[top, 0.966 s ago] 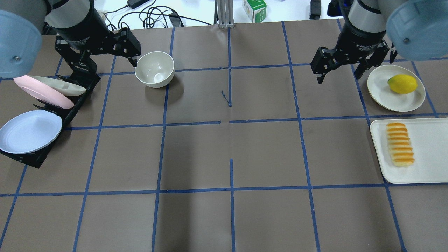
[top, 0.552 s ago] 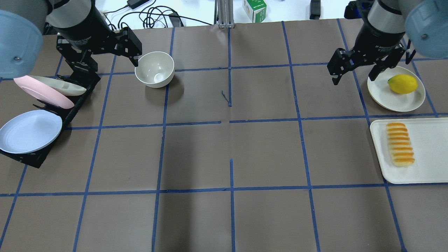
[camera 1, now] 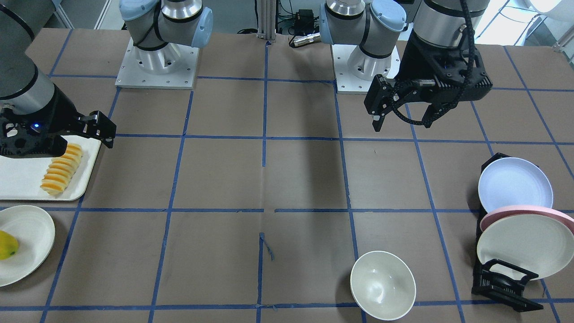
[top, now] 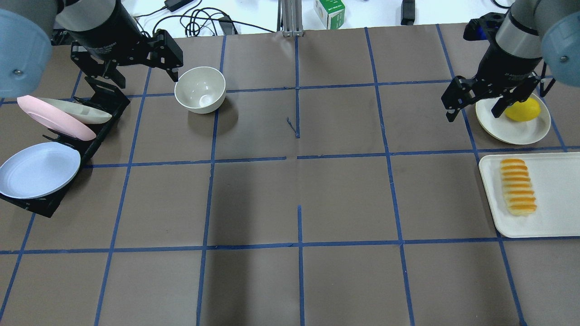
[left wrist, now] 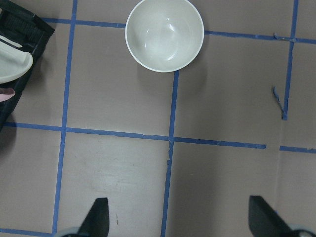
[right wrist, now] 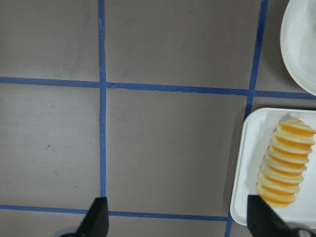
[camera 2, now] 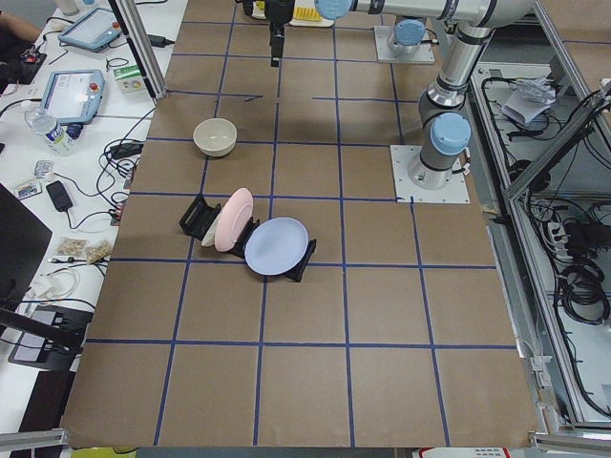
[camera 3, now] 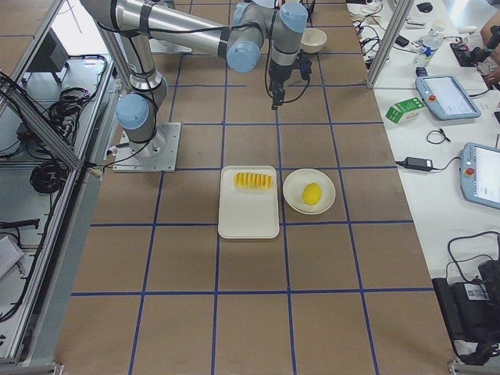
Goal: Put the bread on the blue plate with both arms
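The bread (top: 518, 186) lies on a white tray (top: 557, 222) at the right edge; it also shows in the right wrist view (right wrist: 284, 165) and the front view (camera 1: 60, 170). The blue plate (top: 38, 170) leans in the near slot of a black dish rack (top: 105, 103) at the far left, also in the front view (camera 1: 515, 185). My right gripper (top: 474, 115) is open and empty, hovering beside the lemon plate, beyond the tray. My left gripper (top: 145, 77) is open and empty, between the rack's far end and the white bowl, well above the table.
A white bowl (top: 200, 89) stands right of the left gripper. A pink plate (top: 54, 120) and a cream plate (top: 79, 112) lean in the rack behind the blue one. A lemon (top: 523, 110) sits on a cream plate (top: 512, 130) beyond the tray.
My right gripper has moved right and a little nearer, from left of the lemon plate to its left rim. My left gripper has shifted slightly away. Both stay open.
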Robot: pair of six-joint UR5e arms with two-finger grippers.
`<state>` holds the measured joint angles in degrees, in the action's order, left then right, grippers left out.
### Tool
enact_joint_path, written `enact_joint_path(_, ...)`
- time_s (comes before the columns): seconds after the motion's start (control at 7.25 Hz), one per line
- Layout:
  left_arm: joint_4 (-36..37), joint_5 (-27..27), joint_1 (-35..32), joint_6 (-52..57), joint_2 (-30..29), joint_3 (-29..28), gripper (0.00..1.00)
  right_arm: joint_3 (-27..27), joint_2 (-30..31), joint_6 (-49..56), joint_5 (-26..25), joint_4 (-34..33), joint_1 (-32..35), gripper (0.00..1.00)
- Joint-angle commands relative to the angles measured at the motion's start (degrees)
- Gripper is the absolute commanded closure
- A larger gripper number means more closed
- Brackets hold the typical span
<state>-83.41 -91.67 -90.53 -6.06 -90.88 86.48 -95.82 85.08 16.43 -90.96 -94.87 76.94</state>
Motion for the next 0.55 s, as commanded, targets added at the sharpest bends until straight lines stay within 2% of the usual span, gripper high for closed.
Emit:
enact_joint_path(0.0, 0.0, -0.1, 0.0, 0.0, 0.1, -0.1, 0.00, -4.1, 0.3, 1.0, -0.4, -6.6, -2.5, 0.00)
enact_joint_path(0.14, 0.0, -0.2, 0.0, 0.1, 0.1, -0.1, 0.00, -6.3, 0.3, 3.2, -0.4, -8.5, -3.5, 0.00)
enact_joint_path(0.41, 0.0, 0.0, 0.0, 0.1, 0.2, 0.0, 0.00, -9.9, 0.4, 6.8, -0.1, -8.4, -9.8, 0.00)
